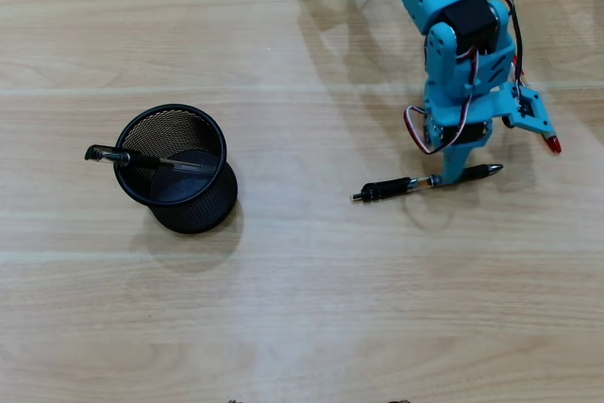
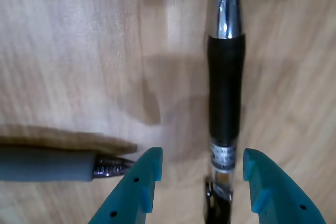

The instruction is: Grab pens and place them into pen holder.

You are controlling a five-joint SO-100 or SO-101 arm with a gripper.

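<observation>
The pen holder [image 1: 193, 209], a black mesh cup, stands left of centre in the overhead view. A clear pen with a black cap [image 1: 151, 159] lies slanted across its rim. A black pen [image 1: 387, 189] lies on the table at the right. My blue gripper [image 1: 455, 173] is down over its right half. In the wrist view the gripper [image 2: 202, 182] is open. Its two blue fingertips [image 2: 144, 182] stand either side of the black pen [image 2: 226, 93] without touching it. A grey barrel with a metal tip [image 2: 52, 163] lies at the left of the wrist view.
A small red tip [image 1: 554, 145] sticks out from under the arm's right side in the overhead view. The arm [image 1: 444, 7] reaches in from the top edge. The wooden table [image 1: 302, 309] is bare in front.
</observation>
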